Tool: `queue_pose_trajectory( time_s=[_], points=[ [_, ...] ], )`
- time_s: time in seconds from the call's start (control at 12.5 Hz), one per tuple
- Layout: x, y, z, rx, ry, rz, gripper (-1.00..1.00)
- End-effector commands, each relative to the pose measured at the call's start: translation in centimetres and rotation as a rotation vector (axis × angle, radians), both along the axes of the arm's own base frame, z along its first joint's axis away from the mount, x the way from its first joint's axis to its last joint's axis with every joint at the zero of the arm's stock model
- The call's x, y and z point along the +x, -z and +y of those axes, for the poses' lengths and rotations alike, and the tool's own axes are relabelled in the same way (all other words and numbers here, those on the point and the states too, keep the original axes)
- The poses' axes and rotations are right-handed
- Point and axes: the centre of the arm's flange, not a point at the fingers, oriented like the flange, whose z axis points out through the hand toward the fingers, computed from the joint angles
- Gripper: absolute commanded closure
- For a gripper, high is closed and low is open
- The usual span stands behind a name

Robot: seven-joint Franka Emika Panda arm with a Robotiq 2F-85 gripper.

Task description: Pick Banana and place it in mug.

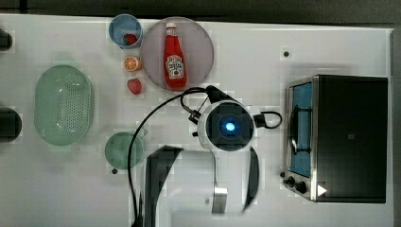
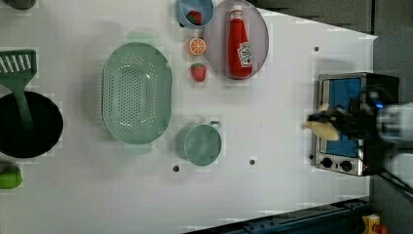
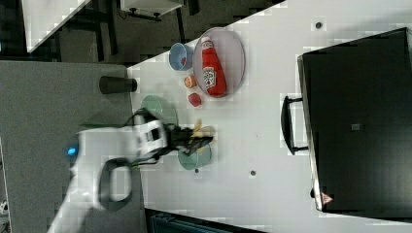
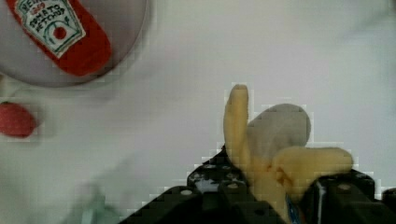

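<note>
On my wrist feed the fingers point(image 4: 275, 196) are clamped on the banana point(image 4: 261, 144), a soft, partly peeled yellow toy whose tip and pale flesh stick out past the black finger blocks. Beyond it I see bare white bench point(image 4: 261, 51), a strawberry point(image 4: 15, 119) and the lower end of the ketchup bottle point(image 4: 60, 37) lying on its grey plate point(image 4: 126, 42).

In the right view I have the arm point(image 3: 116, 145) reaching in from the right view's left, with the banana held above the bench, over the far rim of the mug point(image 3: 195, 156) as that camera sees it. In the left view the same load sits in front of the toaster oven point(image 2: 341, 122), so I can't tell from these angles exactly what lies straight below it.

The teal mug stands empty, close beside the pale-green colander point(image 1: 63, 105). Further out, along the top view's upper edge, I see the strawberry, then an orange half point(image 1: 133, 63), then the light-blue cup point(image 1: 125, 30) holding another strawberry, all just beside the plate. The left view also shows a black pan point(image 2: 29, 124) with a green spatula point(image 2: 18, 73) resting in it.
</note>
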Motion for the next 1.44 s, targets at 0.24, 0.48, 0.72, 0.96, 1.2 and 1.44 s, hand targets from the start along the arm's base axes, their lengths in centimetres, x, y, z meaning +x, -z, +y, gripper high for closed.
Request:
queue_pose_trajectory(
  time_s=[0.24, 0.48, 0.72, 0.96, 1.2, 1.44],
  points=[
    [-1.5, -9.2, 1.4, -0.009, -0.018, 0.027, 0.26],
    [-2.2, -10.8, 6.0, -0.019, 0.015, 0.026, 0.26],
    [-3.1, -10.0, 12.7, -0.057, 0.071, 0.035, 0.26],
    [-4.2, -7.8, 19.2, -0.035, 0.134, 0.074, 0.26],
    [-3.8, -4.5, 23.9, 0.005, 0.163, 0.072, 0.26],
    [-3.3, -0.4, 27.5, 0.035, 0.219, 0.07, 0.26]
  ],
)
